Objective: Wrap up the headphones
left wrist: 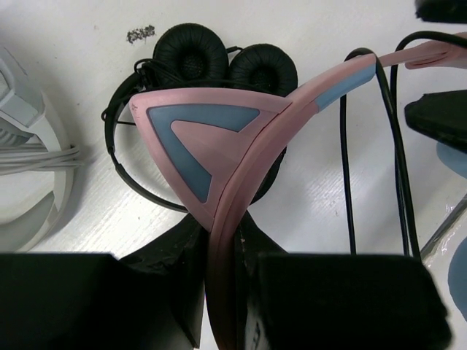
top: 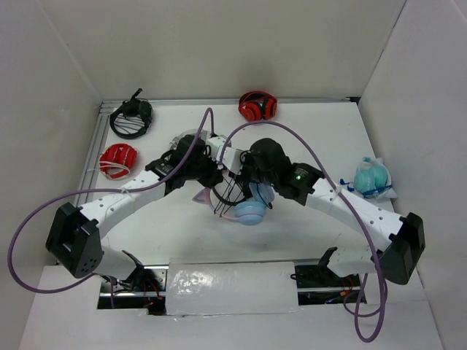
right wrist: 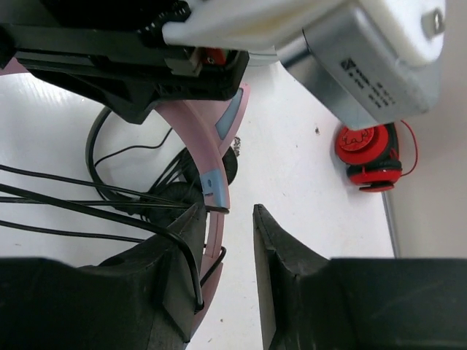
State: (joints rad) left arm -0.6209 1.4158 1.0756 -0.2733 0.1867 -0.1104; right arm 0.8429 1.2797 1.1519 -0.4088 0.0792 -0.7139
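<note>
The headphones (top: 250,211) hang at the table's middle, held up between both arms, with one light-blue ear cup lowest. In the left wrist view my left gripper (left wrist: 222,251) is shut on the pink headband (left wrist: 241,175) just below a pink and blue cat ear (left wrist: 193,135). The thin dark cable (left wrist: 345,182) hangs in loops to the right. My right gripper (right wrist: 227,211) stands open. The headband (right wrist: 217,164) lies against its left finger, with a gap to the right finger (right wrist: 277,255). A loop of cable (right wrist: 186,255) is draped over the left finger.
A small black on-ear pair (left wrist: 219,62) lies on the table under the headband. Red over-ear headphones (top: 257,106) and another black pair (top: 131,117) sit along the back edge. A red and white item (top: 118,159) lies at left, and a light-blue bagged bundle (top: 372,179) at right.
</note>
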